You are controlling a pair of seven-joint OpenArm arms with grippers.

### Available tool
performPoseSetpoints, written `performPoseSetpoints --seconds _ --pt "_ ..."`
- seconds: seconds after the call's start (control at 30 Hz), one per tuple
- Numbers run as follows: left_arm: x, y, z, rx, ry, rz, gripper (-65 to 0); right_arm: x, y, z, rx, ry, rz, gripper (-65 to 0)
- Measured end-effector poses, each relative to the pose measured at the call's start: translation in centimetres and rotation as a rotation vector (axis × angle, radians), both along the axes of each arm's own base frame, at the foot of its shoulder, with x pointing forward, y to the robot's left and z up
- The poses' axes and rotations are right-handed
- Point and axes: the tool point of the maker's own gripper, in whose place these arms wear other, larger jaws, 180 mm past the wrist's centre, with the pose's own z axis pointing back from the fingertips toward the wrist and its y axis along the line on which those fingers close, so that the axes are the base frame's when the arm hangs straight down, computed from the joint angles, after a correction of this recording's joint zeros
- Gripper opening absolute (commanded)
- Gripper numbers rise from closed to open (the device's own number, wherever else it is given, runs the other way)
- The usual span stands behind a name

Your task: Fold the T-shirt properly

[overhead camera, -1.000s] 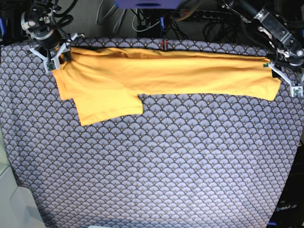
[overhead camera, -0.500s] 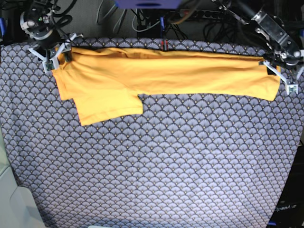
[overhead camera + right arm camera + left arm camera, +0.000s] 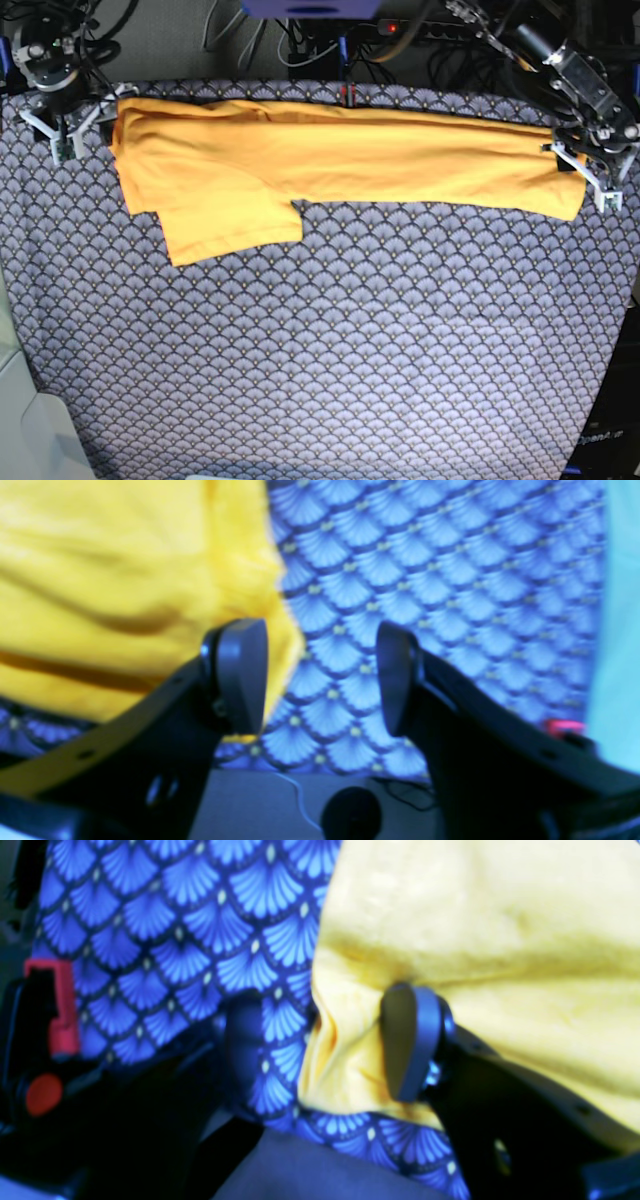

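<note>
**Soft shirt, long fold, both hands at its ends**

The T-shirt (image 3: 330, 155) lay as a long, narrow band along the far edge of the surface (image 3: 330, 350), over the blue-grey scallop-patterned cloth that covers it. One short sleeve (image 3: 225, 225) stuck out toward you near the right-arm end. It was folded lengthwise once, by the look of it; the crosswise folds were not yet done.

Right hand (image 3: 320, 677): fingers stood well apart with the shirt's edge and patterned cloth between them. One finger (image 3: 240, 675) sat just at the shirt's edge, nothing pinched. In the base view it hung just off the shirt's end, at the surface's corner.

Left hand (image 3: 325, 1045): spread wide. One finger (image 3: 407, 1040) lay against the yellow hem fold; the other was a dark blur over the patterned cloth. A bunched edge of shirt sat between them, not clamped.

Handling, as a judgement: light, limp cotton. It will sag, drag and crease, and it will not hold a shape when lifted. Friction on the cloth below looked fair, so sliding it may pull wrinkles.

Where you would take hold:
- pinch both layers at the end corners, close to the hem
- lift both ends together so the middle does not trail
- tuck the loose sleeve in first, or it will stick out of the fold
</note>
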Motion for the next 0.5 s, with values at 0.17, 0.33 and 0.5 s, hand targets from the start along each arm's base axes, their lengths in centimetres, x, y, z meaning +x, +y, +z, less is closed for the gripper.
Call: performPoseSetpoints --seconds 0.17,0.33,0.5 --pt "0.4 0.0 -0.4 -0.017 -0.014 -0.004 -27.5 1.9 -0.2 1.4 -0.016 -0.054 0.007 -29.5" --pt "0.4 0.0 -0.5 -0.022 -0.021 -0.003 -27.5 4.6 -0.1 2.8 -0.019 -0.108 0.008 -29.5" --pt "0.3 -0.1 -0.5 -0.024 -0.027 -0.002 -27.5 8.3 -1.0 3.9 -0.064 -0.052 -0.002 -29.5"
